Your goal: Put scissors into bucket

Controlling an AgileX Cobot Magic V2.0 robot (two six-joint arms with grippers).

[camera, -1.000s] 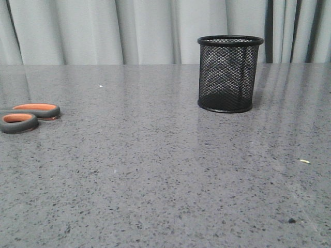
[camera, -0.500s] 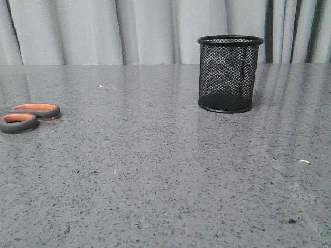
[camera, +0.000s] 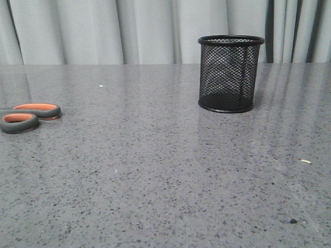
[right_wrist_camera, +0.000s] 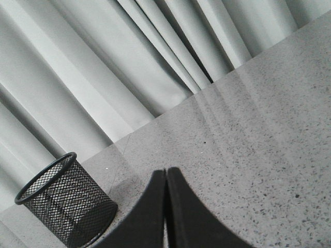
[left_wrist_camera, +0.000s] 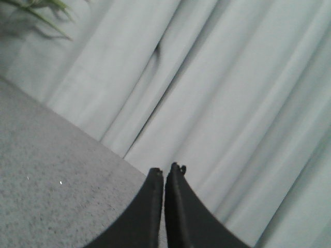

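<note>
The scissors (camera: 28,117) lie flat at the table's left edge in the front view; only their grey loop handles lined in orange show, the blades run out of frame. The black wire-mesh bucket (camera: 229,73) stands upright and empty at the back right; it also shows in the right wrist view (right_wrist_camera: 64,206). My left gripper (left_wrist_camera: 164,172) is shut and empty, above the table near the curtain. My right gripper (right_wrist_camera: 165,171) is shut and empty, above the table beside the bucket. Neither gripper shows in the front view.
A grey speckled table (camera: 165,175) fills the front view, backed by a pale curtain (camera: 129,31). Small specks lie at the front right (camera: 305,161). Plant leaves (left_wrist_camera: 41,10) show in the left wrist view.
</note>
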